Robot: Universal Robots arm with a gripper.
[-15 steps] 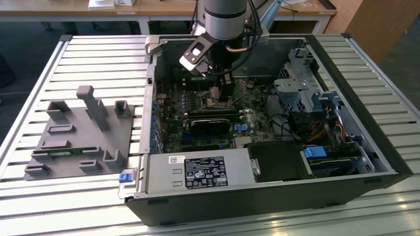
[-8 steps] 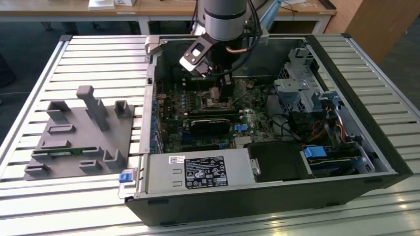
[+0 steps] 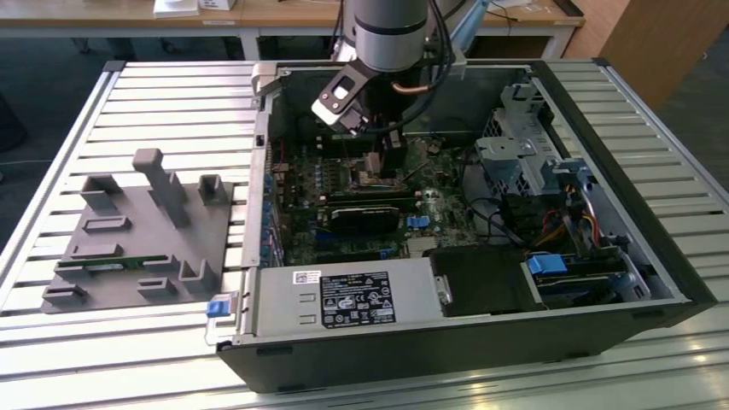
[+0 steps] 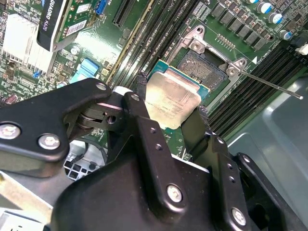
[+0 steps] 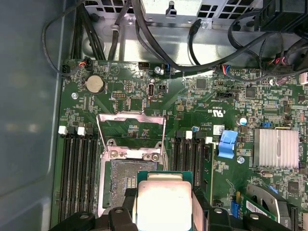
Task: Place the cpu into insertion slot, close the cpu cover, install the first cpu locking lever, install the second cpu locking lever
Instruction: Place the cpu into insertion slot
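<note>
My gripper is shut on the cpu, a flat silvery square chip with a thin green edge, pinched between the two black fingers. In the first wrist view the cpu hangs over the near edge of the insertion slot, partly covering it. The insertion slot is a dark square socket, uncovered. The cpu cover, a thin metal frame, is swung open behind the slot. In the exterior view the gripper reaches down into the computer case over the motherboard.
A thin metal lever rod sticks out beside the socket. Black memory slots flank it on both sides. A graphics card, cables and the drive cage crowd the case. A grey fixture lies on the slatted table.
</note>
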